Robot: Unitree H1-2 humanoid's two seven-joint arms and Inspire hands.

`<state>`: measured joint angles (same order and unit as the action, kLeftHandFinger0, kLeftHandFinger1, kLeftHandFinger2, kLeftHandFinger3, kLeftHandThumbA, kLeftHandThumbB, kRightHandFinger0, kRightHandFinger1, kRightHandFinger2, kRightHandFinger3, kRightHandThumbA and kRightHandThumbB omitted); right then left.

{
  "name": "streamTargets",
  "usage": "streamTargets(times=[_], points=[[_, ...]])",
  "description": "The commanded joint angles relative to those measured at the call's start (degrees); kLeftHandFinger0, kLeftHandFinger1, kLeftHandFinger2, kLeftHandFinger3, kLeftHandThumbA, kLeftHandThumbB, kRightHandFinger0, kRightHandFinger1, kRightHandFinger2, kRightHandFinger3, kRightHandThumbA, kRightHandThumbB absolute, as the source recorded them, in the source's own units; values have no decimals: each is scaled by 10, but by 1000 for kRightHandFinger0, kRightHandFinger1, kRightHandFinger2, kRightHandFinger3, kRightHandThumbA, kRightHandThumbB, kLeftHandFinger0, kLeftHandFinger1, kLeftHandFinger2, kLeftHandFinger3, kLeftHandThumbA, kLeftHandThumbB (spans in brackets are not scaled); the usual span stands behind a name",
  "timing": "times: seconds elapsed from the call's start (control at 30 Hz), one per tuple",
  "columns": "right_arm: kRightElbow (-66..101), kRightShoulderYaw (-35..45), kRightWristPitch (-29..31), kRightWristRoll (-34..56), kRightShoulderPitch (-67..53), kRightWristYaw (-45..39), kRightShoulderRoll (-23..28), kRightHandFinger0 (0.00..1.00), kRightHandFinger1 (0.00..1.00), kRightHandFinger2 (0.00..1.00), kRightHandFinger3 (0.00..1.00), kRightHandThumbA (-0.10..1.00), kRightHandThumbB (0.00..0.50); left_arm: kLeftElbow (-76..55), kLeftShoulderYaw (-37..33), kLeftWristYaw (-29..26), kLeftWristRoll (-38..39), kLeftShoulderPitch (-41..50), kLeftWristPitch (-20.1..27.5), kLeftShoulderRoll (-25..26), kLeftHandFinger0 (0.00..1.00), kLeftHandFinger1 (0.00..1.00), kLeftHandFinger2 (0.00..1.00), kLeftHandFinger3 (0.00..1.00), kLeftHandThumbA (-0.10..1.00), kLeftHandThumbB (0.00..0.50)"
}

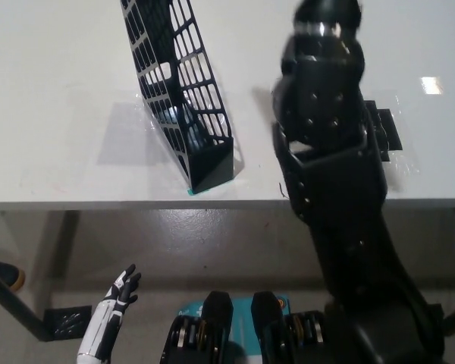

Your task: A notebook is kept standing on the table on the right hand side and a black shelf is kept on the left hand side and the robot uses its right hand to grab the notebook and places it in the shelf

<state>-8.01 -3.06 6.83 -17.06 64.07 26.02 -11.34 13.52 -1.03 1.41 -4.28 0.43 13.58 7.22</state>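
Black right arm [330, 152] over white table [61, 91] beside black lattice plastic shelf [183, 91], right hand & notebook out of frame, grip unverifiable; white left hand [121, 287] low, fingers spread, empty; notebook likely light, stiff — pinch by edge.

Your right arm [330, 174] is all glossy black, built from chunky rounded housings stacked one after another, and you can see small round screw heads dotted over the upper shells, plus a thin silvery ring near the top where one segment meets a rounded cap. The left hand [120, 290] is white with dark fingertips, sitting on a slim white forearm with black trim (small and a bit blurry in the head view, so don't expect more detail).
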Motion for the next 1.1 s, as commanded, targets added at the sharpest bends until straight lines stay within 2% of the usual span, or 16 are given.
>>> streamTargets(times=[0.0, 0.17, 0.3, 0.37, 0.47, 0.6, 0.67, 0.77, 0.9, 0.93, 1.07], points=[[30, -23, 3, -68, 73, 12, -16, 0, 142, 627, 752, -100, 99, -26, -2, 7, -3, 0, 7, 8, 1000, 1000, 1000, 1000, 1000, 174], [-20, -29, 19, -80, 78, 28, -15, 0, 135, 648, 773, -100, 101, -28, -3, 6, -4, 0, 5, 7, 1000, 1000, 1000, 1000, 1000, 167], [-80, -26, 34, -74, 84, 41, -21, 0, 124, 624, 753, -100, 98, -28, -5, 5, -9, 0, 4, 8, 1000, 1000, 1000, 1000, 1000, 153], [-144, -26, 66, -75, 91, 62, -22, 0, 130, 645, 759, -100, 95, -24, -5, 7, -7, 2, 9, 10, 1000, 1000, 1000, 1000, 1000, 150], [-191, -25, 82, -76, 95, 81, -26, 0, 133, 648, 762, -100, 107, -18, -8, 8, -8, 6, 18, 10, 1000, 1000, 1000, 1000, 1000, 150], [-270, -24, 101, -65, 101, 94, -29, 0, 94, 660, 766, -100, 96, -23, -9, 11, -1, 8, 8, 10, 1000, 1000, 1000, 1000, 1000, 157], [-302, -26, 112, -68, 102, 103, -28, 0, 69, 653, 741, -100, 104, -25, -9, 12, 1, 9, 3, 10, 1000, 1000, 1000, 1000, 1000, 160], [-342, -28, 119, -72, 105, 117, -29, 0, 39, 627, 713, -100, 90, -18, -8, 6, -5, 8, 13, 10, 1000, 1000, 1000, 1000, 1000, 158], [-385, -27, 131, -70, 102, 137, -27, 0, 22, 604, 674, -100, 83, -23, -10, 15, 0, 11, 12, 13, 1000, 1000, 1000, 1000, 1000, 125], [-400, -26, 140, -66, 102, 137, -25, 0, 20, 600, 659, -100, 66, -24, -10, 15, 0, 11, 11, 13, 1000, 1000, 1000, 1000, 1000, 122], [-438, -28, 152, -67, 103, 152, -22, 0, 21, 594, 641, -100, 51, -27, -10, 21, 6, 12, 6, 14, 1000, 1000, 1000, 1000, 1000, 144]])
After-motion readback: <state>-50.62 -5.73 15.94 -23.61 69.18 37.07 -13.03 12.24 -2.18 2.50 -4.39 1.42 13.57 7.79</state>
